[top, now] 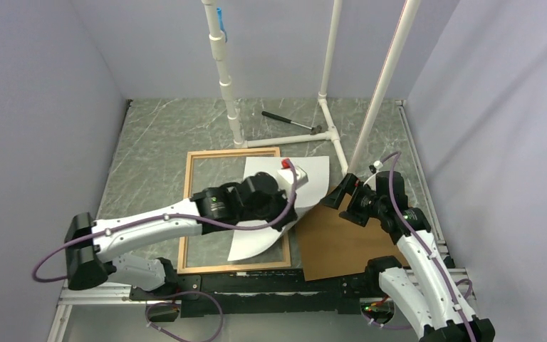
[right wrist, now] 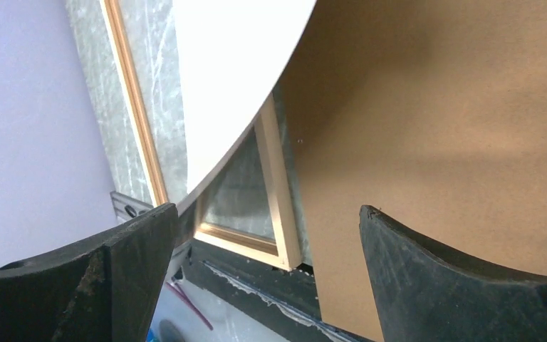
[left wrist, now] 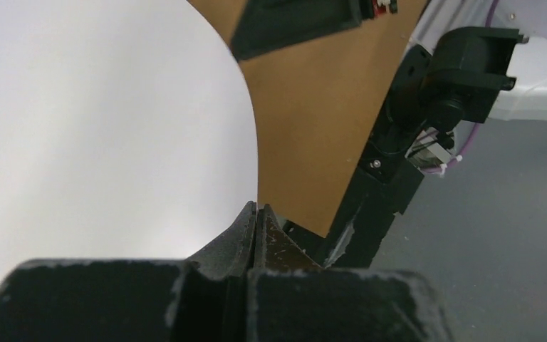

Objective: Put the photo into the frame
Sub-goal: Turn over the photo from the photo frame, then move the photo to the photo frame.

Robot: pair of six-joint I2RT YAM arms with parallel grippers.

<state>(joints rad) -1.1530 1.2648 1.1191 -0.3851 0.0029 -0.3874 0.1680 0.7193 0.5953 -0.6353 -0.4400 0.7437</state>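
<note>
The left tool [left wrist: 256,217] is fully closed and pinches the edge of the photo [top: 312,178]. The photo shows its plain white back and is bent upward in a curve, in the centre of the top view. Its lower part lies over the right half of the frame [top: 232,152], which is flat on the tabletop [top: 157,139]. The right tool [right wrist: 268,214] is wide open and holds nothing. It is right of centre, over the upper left corner of the brown backing board [top: 345,246], just beside the photo.
</note>
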